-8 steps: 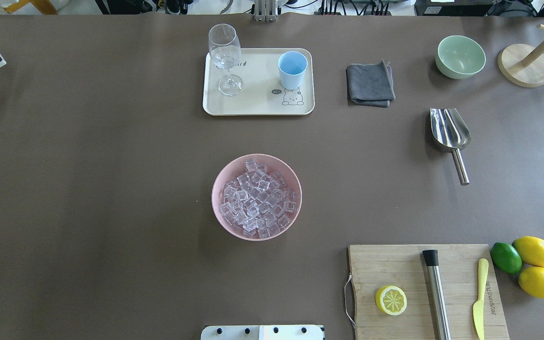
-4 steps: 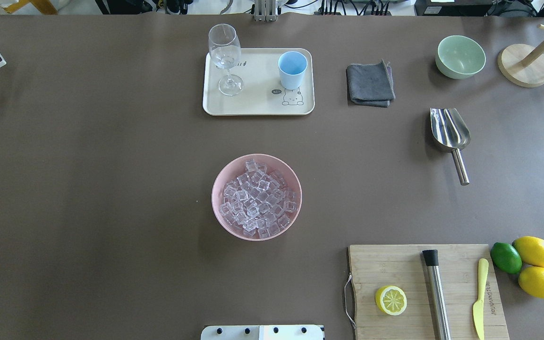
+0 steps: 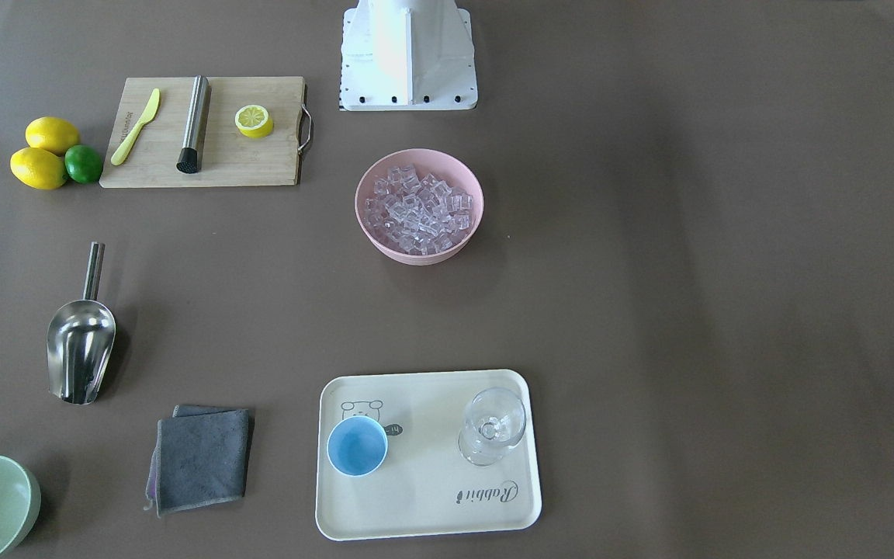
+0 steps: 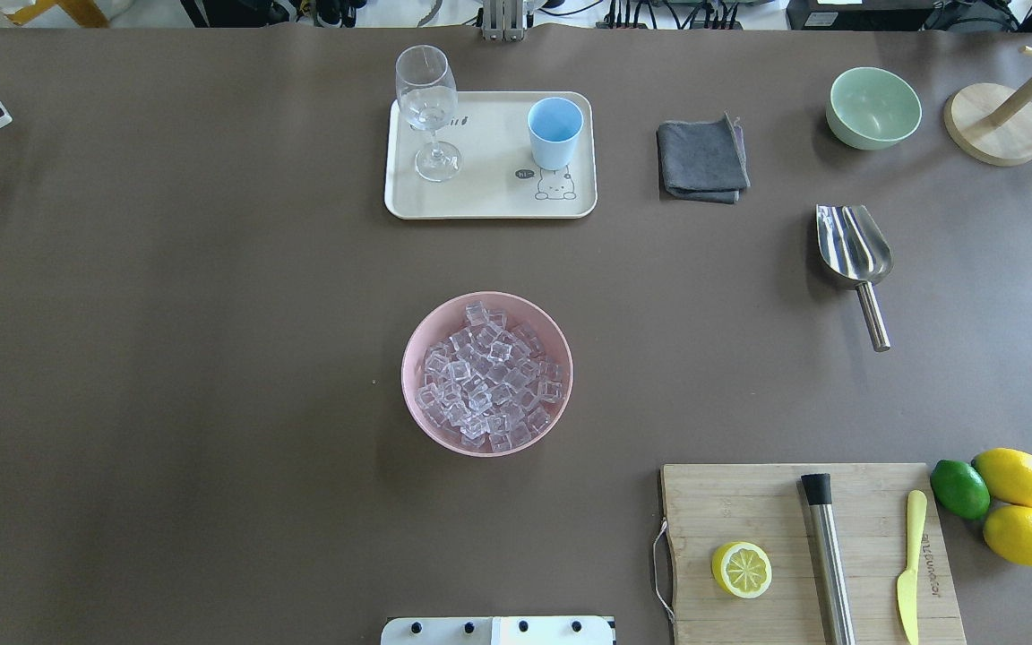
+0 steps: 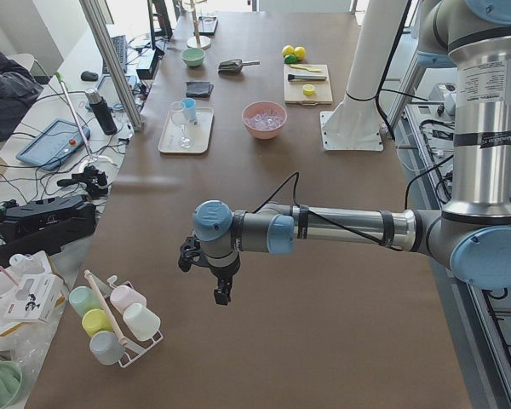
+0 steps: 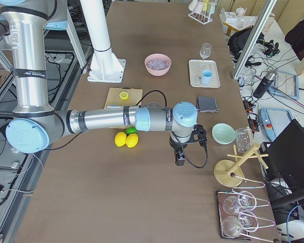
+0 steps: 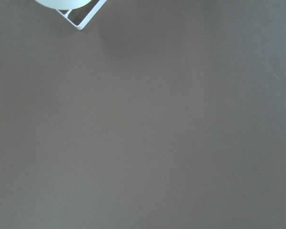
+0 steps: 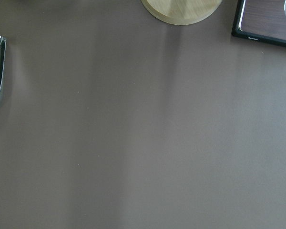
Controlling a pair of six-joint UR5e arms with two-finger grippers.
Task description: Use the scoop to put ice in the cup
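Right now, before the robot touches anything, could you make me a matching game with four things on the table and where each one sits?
Things:
1. ice
2. cup
3. scoop
4. halved lemon

Places:
A. on the wooden cutting board
B. lying on the bare table, near the grey cloth
C. heaped in the pink bowl
D. upright on the cream tray, beside the wine glass

Pairs: 1-C, 2-D, 3-B, 4-A.
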